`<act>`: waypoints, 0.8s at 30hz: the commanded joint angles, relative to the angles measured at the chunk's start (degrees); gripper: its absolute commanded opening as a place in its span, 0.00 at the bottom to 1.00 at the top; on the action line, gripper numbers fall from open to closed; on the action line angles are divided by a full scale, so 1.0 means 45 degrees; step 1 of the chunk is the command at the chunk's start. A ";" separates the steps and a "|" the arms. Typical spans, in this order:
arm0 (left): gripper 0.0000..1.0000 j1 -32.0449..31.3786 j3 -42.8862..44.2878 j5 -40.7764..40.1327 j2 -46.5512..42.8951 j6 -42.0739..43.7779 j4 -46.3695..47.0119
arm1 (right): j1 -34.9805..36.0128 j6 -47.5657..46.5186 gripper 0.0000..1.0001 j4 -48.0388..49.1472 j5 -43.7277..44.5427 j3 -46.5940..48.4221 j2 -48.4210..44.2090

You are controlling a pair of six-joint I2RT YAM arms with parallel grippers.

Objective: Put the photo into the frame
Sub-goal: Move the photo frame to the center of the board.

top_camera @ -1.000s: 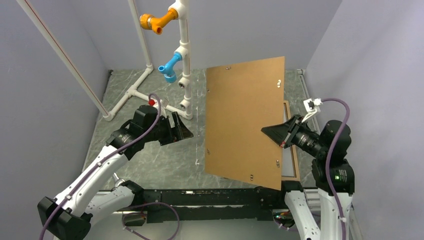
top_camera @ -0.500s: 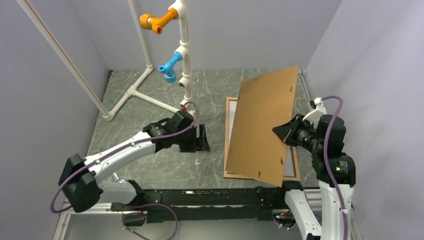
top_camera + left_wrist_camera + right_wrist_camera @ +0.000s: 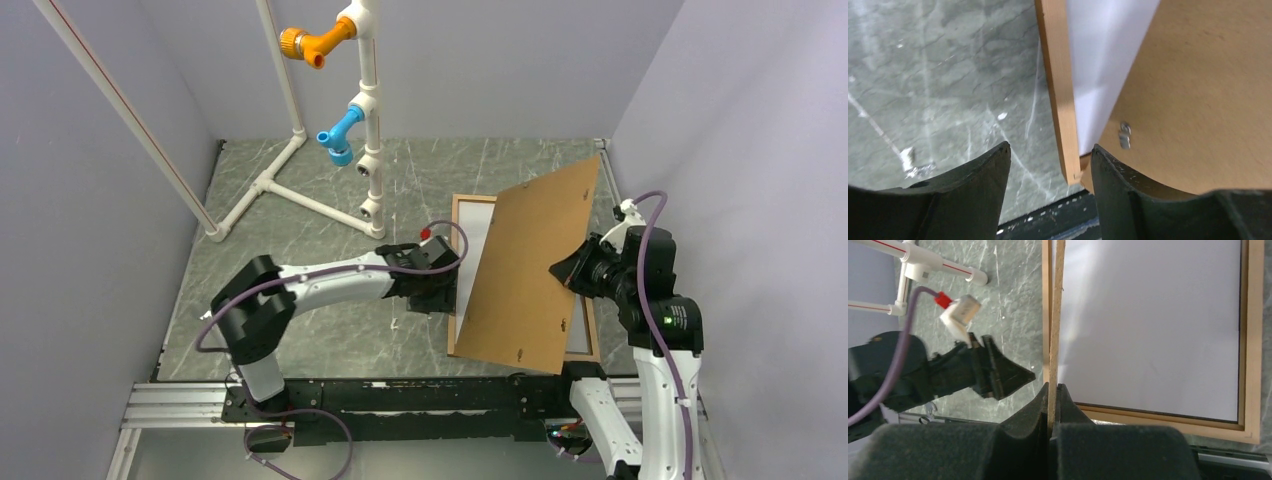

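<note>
photo (image 3: 1148, 325): white back up in frame (image 3: 1254, 340) | left pincer (image 3: 1050, 148) parted | right pincer (image 3: 1052, 391) clamps backing board (image 3: 530, 270)

There are 1 frame (image 3: 472, 198), 1 photo (image 3: 479, 236), 1 backing sheet (image 3: 530, 270), 1 pipe rack (image 3: 366, 110), 2 hands (image 3: 442, 292) (image 3: 562, 272).

The thin light-brown wooden frame (image 3: 472, 198) lies flat on the table (image 3: 420, 170), at its right side. The photo (image 3: 1148, 325) rests inside it, white back up.
</note>
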 commanded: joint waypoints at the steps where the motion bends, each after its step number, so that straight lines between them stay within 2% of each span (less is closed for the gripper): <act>1: 0.63 -0.0428 0.1242 -0.0857 0.1186 -0.0326 -0.0207 | -0.0005 -0.0746 0.00 -0.0179 0.1005 0.1114 -0.0027; 7: 0.55 -0.0456 0.1240 -0.0528 0.2109 -0.0458 0.0482 | 0.0003 -0.0632 0.00 -0.0524 0.0072 0.1724 0.0214; 12: 0.46 -0.0456 0.1552 -0.0702 0.2771 -0.0430 -0.0044 | -0.0011 -0.0653 0.00 -0.0562 -0.0105 0.1905 0.0287; 18: 0.26 -0.0405 0.1536 -0.0843 0.3052 -0.0485 -0.0292 | -0.0011 -0.0615 0.00 -0.0430 -0.0489 0.1861 0.0298; 24: 0.02 -0.0046 0.0496 -0.0961 0.2314 -0.0865 -0.0050 | 0.0001 -0.0574 0.00 -0.0157 -0.0976 0.1472 0.0228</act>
